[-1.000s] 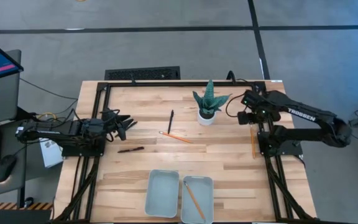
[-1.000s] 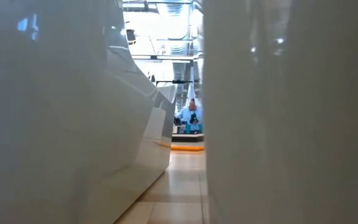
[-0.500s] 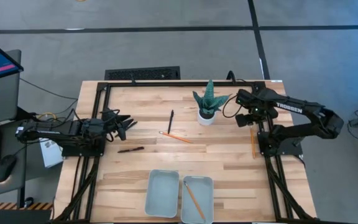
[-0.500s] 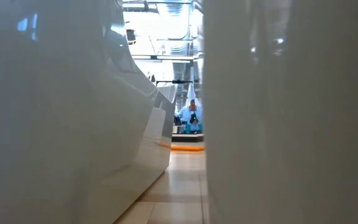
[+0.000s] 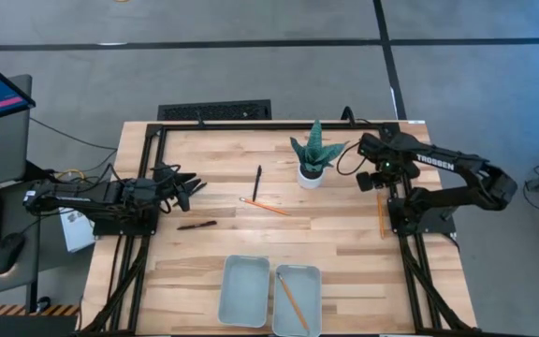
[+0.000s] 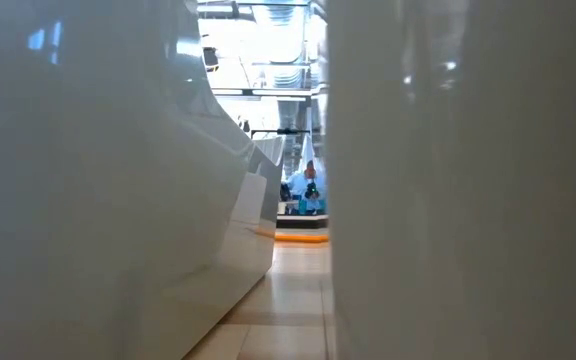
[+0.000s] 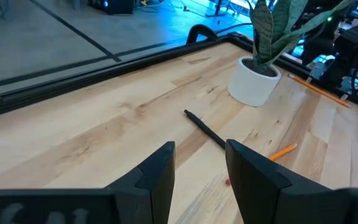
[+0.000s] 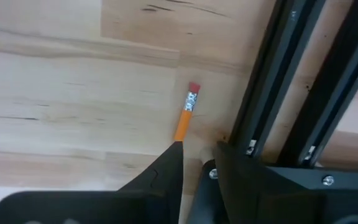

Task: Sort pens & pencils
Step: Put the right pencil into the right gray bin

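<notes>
Two black pens lie flat on the wooden table: one [image 5: 256,183] left of the plant, one [image 5: 196,225] toward the left. An orange pencil [image 5: 265,206] lies mid-table. Another pencil [image 5: 291,301] lies in the right tray [image 5: 314,281]. A third pencil [image 5: 380,213] lies along the right frame rail. My right gripper [image 5: 375,178] points down over that pencil's eraser end [image 8: 192,93], fingers a little apart; whether they touch it I cannot tell. My left gripper [image 7: 201,155] stands open at the table's left edge, holding nothing.
A potted plant in a white pot [image 5: 313,173] stands just left of my right gripper. The left tray [image 5: 244,290] sits beside the right one at the near edge. A black frame rail [image 8: 291,93] runs close beside the third pencil. Tray walls fill the low view.
My right gripper has sunk toward the pencil by the right rail and shifted slightly toward the near edge, its wrist rolling a little, while the arm's elbow has drawn in from the right. The pens and pencils lie where they were.
</notes>
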`<state>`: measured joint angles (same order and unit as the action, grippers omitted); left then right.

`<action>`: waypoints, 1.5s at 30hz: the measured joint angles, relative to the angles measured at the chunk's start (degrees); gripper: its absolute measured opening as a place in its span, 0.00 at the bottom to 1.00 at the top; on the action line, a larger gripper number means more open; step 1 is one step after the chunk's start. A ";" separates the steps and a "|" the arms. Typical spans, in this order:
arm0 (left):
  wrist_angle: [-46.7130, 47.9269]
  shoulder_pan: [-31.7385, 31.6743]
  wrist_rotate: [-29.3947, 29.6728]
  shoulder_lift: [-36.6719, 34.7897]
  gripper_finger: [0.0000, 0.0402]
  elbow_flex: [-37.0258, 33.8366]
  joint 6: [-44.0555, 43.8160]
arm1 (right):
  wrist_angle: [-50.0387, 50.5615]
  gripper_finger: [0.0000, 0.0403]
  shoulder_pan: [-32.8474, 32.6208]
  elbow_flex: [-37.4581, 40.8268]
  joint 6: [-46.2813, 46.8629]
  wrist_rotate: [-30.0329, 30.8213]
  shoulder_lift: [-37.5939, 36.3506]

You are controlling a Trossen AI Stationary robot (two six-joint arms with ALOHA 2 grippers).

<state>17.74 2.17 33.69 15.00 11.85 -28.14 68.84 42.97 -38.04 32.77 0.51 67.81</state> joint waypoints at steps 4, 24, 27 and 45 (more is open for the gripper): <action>0.00 -0.01 0.01 0.00 0.33 -0.01 0.00 | -1.76 0.27 0.66 1.64 -0.29 -1.46 0.00; 0.00 -0.02 0.09 -0.02 0.33 -0.01 -0.02 | -10.81 0.27 0.63 10.00 2.12 -4.58 0.00; 0.00 -0.01 0.11 -0.01 0.33 -0.01 -0.04 | -10.91 0.27 0.62 10.29 2.72 -4.68 0.00; -0.02 -0.02 0.15 0.00 0.33 -0.01 -0.13 | -11.59 0.40 0.62 10.25 2.84 -5.15 0.00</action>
<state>17.72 2.15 33.85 15.00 11.84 -28.27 57.25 43.59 -27.79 35.62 -4.64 67.81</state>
